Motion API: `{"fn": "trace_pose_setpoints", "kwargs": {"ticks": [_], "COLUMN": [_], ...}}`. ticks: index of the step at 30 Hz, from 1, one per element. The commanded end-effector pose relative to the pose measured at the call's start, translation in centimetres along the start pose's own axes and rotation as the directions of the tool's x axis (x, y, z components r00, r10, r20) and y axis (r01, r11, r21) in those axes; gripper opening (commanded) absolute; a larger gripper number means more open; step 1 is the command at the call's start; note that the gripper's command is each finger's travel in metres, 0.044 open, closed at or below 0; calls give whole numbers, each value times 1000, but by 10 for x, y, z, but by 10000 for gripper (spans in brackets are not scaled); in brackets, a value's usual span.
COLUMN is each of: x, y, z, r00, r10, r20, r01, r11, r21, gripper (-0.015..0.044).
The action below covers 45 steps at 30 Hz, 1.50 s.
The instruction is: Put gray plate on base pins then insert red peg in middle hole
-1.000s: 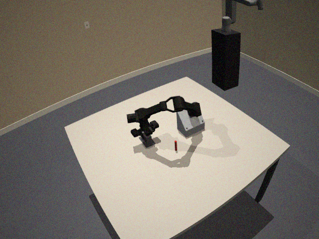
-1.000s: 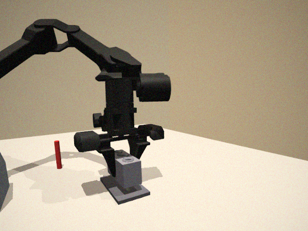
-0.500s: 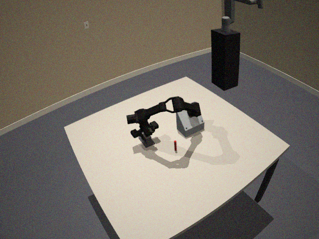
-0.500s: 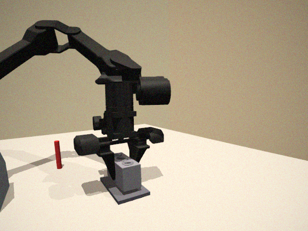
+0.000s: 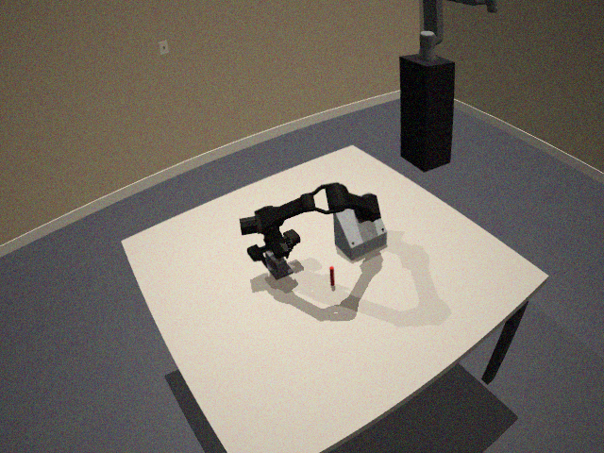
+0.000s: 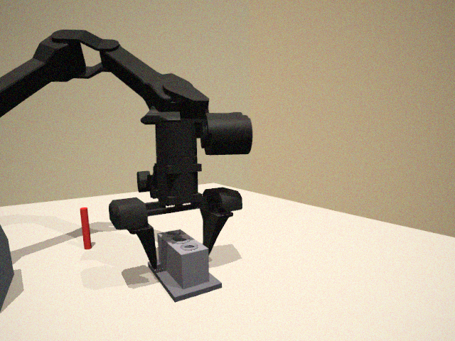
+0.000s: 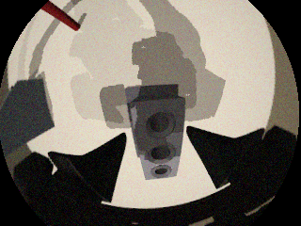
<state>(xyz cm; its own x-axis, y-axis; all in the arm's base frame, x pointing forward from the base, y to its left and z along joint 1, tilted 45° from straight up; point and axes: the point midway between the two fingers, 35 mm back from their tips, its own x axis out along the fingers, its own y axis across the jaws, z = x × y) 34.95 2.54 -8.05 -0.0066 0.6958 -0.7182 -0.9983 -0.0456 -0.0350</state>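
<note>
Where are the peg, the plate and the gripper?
peg [image 6: 85, 228]: exterior view, mid-shaft.
plate [image 6: 190, 266]: exterior view, front face.
gripper [image 6: 180, 256]: exterior view, midway between the open fingertips.

We see a plain tan wall [image 5: 194, 88] meeting a slate-blue floor [image 5: 73, 302] along a pale curved skirting strip [image 5: 205, 156]. Near the middle stands a square white table [image 5: 302, 370] on dark legs [image 5: 502, 341], casting a dark shadow on the floor. At far right stands a tall black rectangular pedestal [image 5: 427, 111].
</note>
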Motion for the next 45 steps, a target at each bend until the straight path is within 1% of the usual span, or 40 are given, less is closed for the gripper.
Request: {"fn": "trace_pose_setpoints", "kwargs": {"ticks": [1,3,4,9,12,20,21,24,26,29,32,34,35,36,41,45], "x": [-1,-3,-11,-90,-117,-118,-119,-122,-123,-125,-125,-125,-125,-125,-124,-123], "y": [-1,-1,-2,-4,0,1,2,7,11,20,30,37,41,43,54,63], "z": [0,0,-1,-3,-2,-4,0,23,39,62,83,97,104,108,124,137], "r00": [1000,1000,1000,1000,1000,1000,1000,1000,1000,1000,1000,1000,1000,1000,1000,1000], "r10": [-2,-2,-2,0,1,1,1,1,1,1,1,1,2,2,2,2], "r20": [-1,-1,-2,-3,2,2,1,-2,-3,-4,-5,-5,-5,-5,-4,-3], "r01": [2,2,2,0,-1,-1,-1,0,0,2,4,4,4,4,4,3], "r11": [1000,1000,1000,1000,1000,1000,998,950,881,729,527,372,289,238,18,-163], "r21": [-3,-2,-1,9,11,26,70,312,472,684,850,928,957,971,1000,987], "gripper": [440,440,440,440,440,440,440,440,440,440,440,440,440,440,440,440]}}
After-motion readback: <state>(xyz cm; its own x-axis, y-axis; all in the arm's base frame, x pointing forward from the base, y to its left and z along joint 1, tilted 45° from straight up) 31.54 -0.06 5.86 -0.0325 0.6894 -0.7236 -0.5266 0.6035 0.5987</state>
